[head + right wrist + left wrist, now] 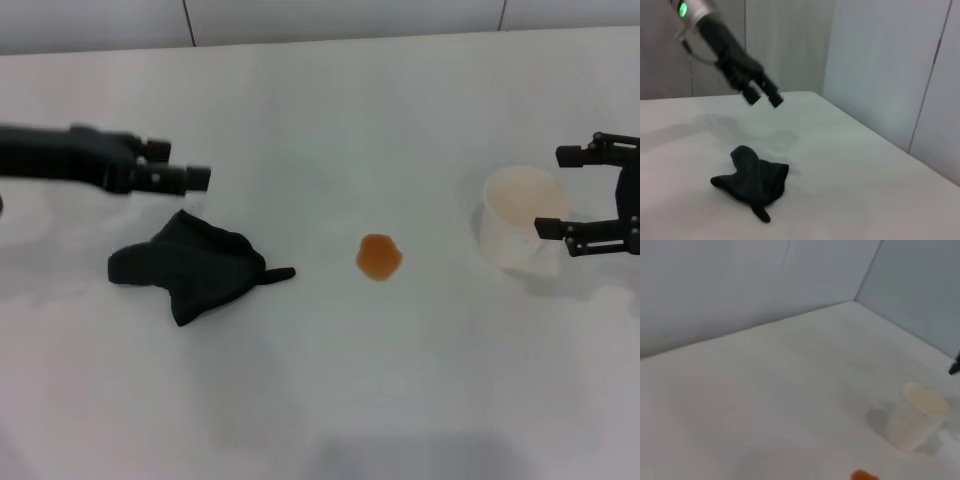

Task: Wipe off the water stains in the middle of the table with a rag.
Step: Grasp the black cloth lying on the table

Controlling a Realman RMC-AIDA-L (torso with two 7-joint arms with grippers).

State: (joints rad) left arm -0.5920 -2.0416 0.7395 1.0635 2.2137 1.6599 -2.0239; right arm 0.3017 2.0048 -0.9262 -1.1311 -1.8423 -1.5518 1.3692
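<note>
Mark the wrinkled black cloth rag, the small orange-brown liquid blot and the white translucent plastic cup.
wrinkled black cloth rag (195, 264): head view, middle of the folds.
small orange-brown liquid blot (378, 257): head view, its centre.
white translucent plastic cup (512, 238): head view, side wall.

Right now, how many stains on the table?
1. The water stains are a single orange-brown blot mid-table, between the rag on the robot's left and the cup on its right. None other visible.
</note>
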